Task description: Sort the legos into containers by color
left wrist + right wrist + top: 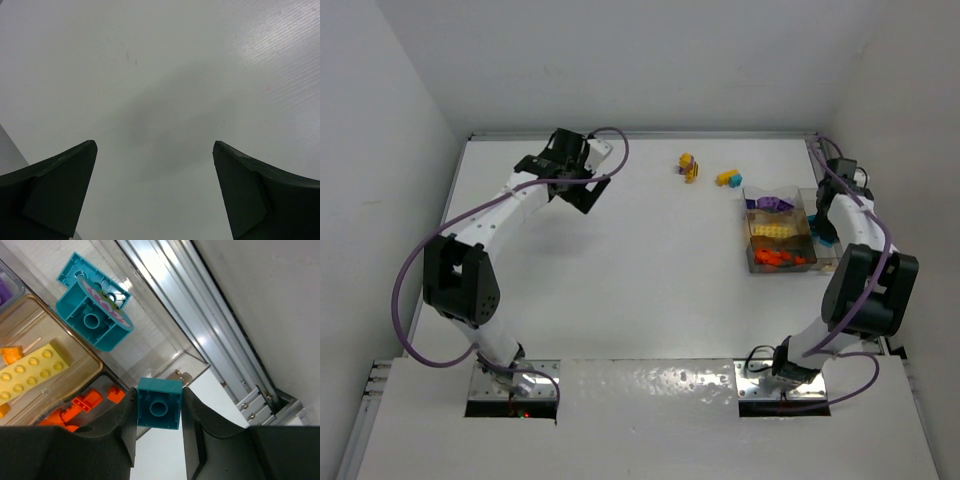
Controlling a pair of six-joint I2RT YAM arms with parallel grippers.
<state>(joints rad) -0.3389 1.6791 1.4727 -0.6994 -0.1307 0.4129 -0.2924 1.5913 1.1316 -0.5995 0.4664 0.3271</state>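
Squarely pinched in right gripper (158, 396): teal brick (159, 409), by container (150, 342) corner.

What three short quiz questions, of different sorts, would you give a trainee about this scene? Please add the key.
1. True or false: the left gripper is holding a brick.
2. Which colour is the brick between the fingers of the right gripper? A orange, B teal, C purple.
3. Fill in: ___ loose lego clumps lie on the table outside the container.

Key: 1 false, it is open over bare table; 2 B; 3 two.
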